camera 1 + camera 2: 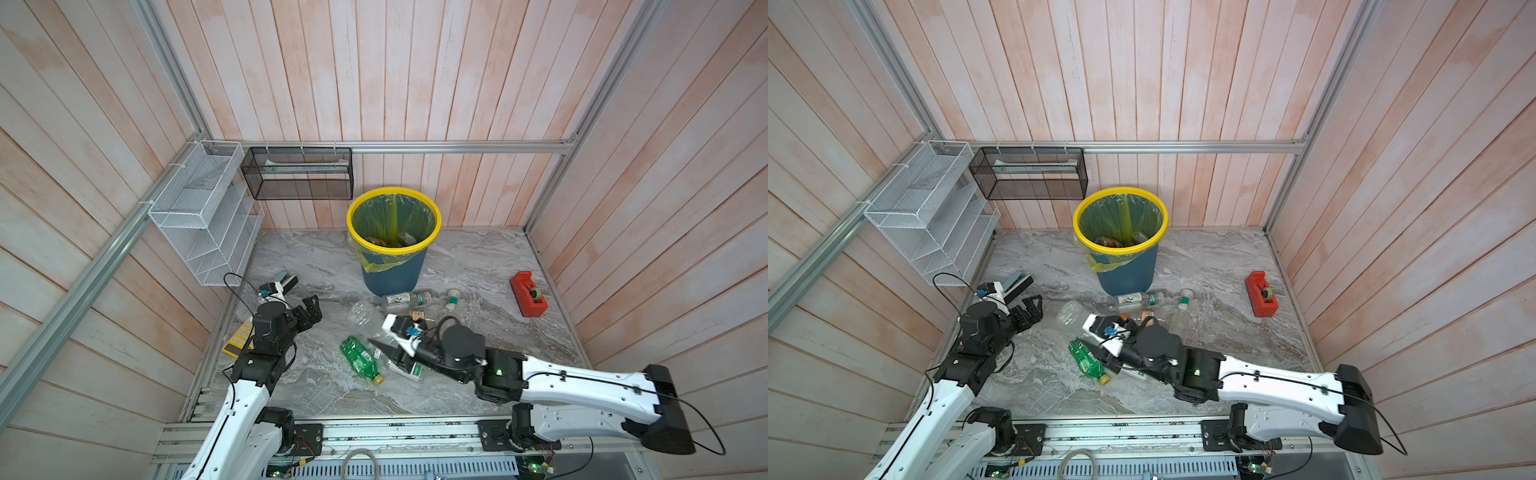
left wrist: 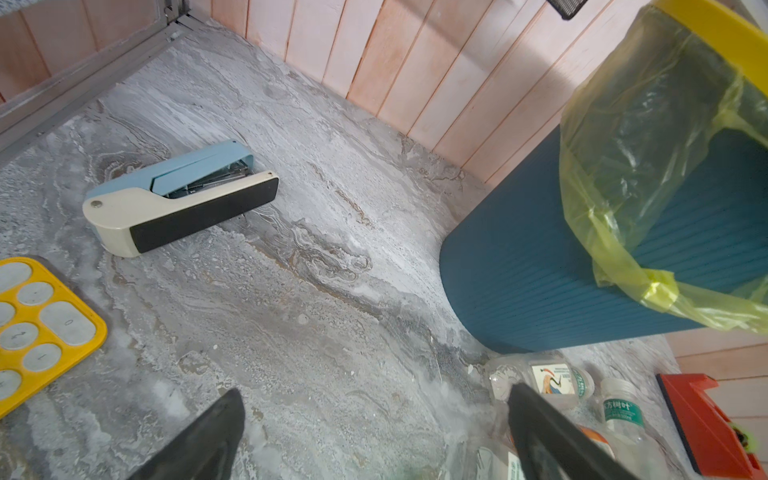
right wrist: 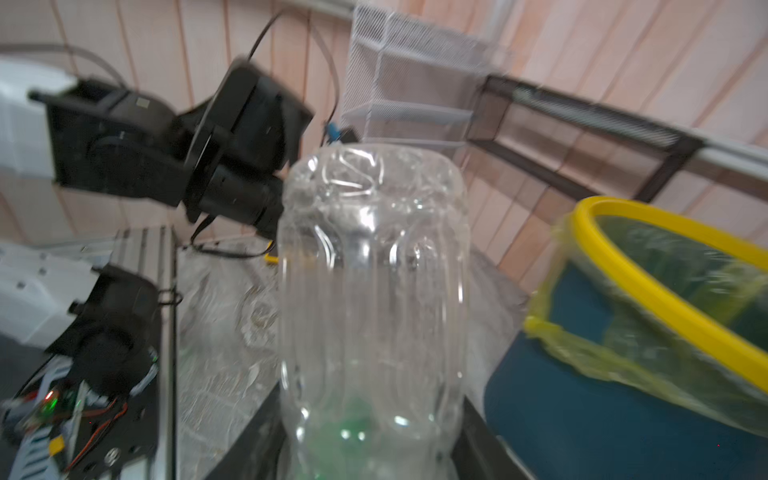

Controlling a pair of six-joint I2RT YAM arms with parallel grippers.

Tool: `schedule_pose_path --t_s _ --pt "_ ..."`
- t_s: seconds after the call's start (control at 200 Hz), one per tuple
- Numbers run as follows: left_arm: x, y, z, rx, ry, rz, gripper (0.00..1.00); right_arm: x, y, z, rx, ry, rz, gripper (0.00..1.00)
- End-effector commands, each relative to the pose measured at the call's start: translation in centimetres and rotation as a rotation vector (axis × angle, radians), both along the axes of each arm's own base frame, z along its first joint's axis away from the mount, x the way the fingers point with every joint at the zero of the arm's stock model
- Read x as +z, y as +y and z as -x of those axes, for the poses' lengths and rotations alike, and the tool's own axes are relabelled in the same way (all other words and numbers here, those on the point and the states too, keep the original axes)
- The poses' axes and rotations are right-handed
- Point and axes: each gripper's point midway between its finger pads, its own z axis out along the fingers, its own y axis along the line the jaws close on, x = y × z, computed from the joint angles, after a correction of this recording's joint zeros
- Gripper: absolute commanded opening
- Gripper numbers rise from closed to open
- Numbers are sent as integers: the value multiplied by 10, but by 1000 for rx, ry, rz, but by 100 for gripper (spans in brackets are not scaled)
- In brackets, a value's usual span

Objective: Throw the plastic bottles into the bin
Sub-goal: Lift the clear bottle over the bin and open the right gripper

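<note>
Right jaws seemingly around clear bottle [image 3: 370, 291]

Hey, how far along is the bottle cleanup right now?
A few bottles lie in the bin. The right tool grips a clear bottle; the left tool is open, empty. Left on the table: the green bottle and several clear ones by the bin's base.

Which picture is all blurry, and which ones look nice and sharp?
Right wrist view: blurry all over; the clear bottle and the yellow rim of the bin look smeared. Left wrist view: sharp; the stapler is crisp. Both top views: sharp and evenly lit, though the wall planks fan outward toward the edges.
</note>
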Motion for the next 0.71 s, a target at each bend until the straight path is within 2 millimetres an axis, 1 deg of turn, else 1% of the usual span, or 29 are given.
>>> schedule_pose_path --t_s 0.0,0.015,0.1,0.15,0.19,0.27,0.31,0.315,0.325,0.355,0.36,0.365,0.37,0.375,0.385,0.39,0.415,0.425,0.43,0.445,0.45,0.505,0.55,0.6,0.65,0.7 --pt "3 -9 1 -32 -33 -20 100 58 -61 -35 -293 -108 -230 41" --pt "4 -11 1 -36 -34 -24 100 65 -68 -37 -307 -118 -255 41" --pt "2 -20 2 -57 -31 -35 100 91 -93 -59 -394 -139 -321 41" --pt "-1 -26 2 -70 -24 -37 100 105 -105 -77 -452 -147 -352 41" --pt "-3 -30 2 -78 -18 -40 100 115 -110 -90 -469 -155 -371 41" --pt "-6 -38 3 -92 -6 -45 100 128 -110 -125 -482 -139 -383 41" --pt "-10 -40 3 -91 10 -55 100 124 -97 -149 -459 -104 -337 42" --pt "-9 -40 3 -89 10 -57 100 121 -95 -152 -455 -95 -326 42" --pt "-10 -40 3 -88 13 -59 100 124 -94 -157 -449 -89 -325 42" --pt "-12 -41 4 -79 29 -72 100 117 -81 -178 -445 -38 -281 43" --pt "-12 -40 4 -76 32 -75 100 120 -81 -179 -443 -36 -285 43" --pt "-13 -41 4 -76 35 -77 100 112 -78 -184 -442 -19 -263 43" --pt "-13 -41 4 -75 37 -78 100 112 -75 -187 -438 -12 -255 44" --pt "-14 -41 4 -72 42 -81 100 108 -71 -190 -432 1 -238 44" --pt "-14 -41 4 -70 46 -85 100 114 -68 -194 -420 7 -234 45" --pt "-15 -41 4 -69 49 -87 100 114 -65 -197 -414 11 -229 46" --pt "-16 -42 5 -64 62 -96 100 102 -53 -214 -406 62 -165 47" --pt "-17 -42 5 -61 68 -100 100 99 -50 -221 -414 80 -148 47" --pt "-18 -42 5 -60 70 -101 100 100 -50 -222 -420 84 -146 47" --pt "-18 -43 6 -59 77 -105 100 94 -46 -233 -437 109 -125 49" --pt "-18 -44 6 -57 77 -106 100 88 -45 -236 -446 121 -108 50" --pt "-19 -47 7 -54 93 -115 100 79 -40 -261 -503 153 -48 58" --pt "-20 -48 10 -48 101 -119 100 75 -40 -273 -535 158 -29 68" --pt "-19 -50 12 -44 98 -115 100 77 -44 -278 -551 160 -32 77" --pt "-19 -52 15 -39 98 -112 100 82 -50 -278 -563 159 -43 86" --pt "-18 -52 18 -28 98 -112 100 90 -57 -275 -574 150 -62 89"
